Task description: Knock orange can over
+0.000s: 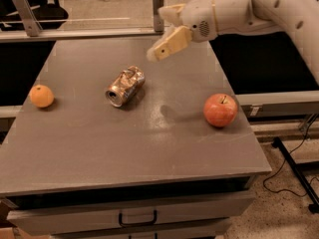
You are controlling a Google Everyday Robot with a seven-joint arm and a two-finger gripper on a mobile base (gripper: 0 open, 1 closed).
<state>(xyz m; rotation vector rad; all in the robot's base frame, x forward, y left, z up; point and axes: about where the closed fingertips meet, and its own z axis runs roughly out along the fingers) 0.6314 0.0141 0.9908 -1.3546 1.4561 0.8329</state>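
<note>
The orange can (125,86), tan with pale markings and dented, lies on its side on the grey table (99,148), its silver rim facing front left. My gripper (155,53) hangs in the air above and to the right of the can, apart from it, its pale fingers (172,42) pointing down left.
A round orange fruit (41,95) sits near the table's left edge. A red apple (220,110) sits near the right edge. A drawer with a handle (137,218) is under the table front. A rail (75,31) runs behind the table.
</note>
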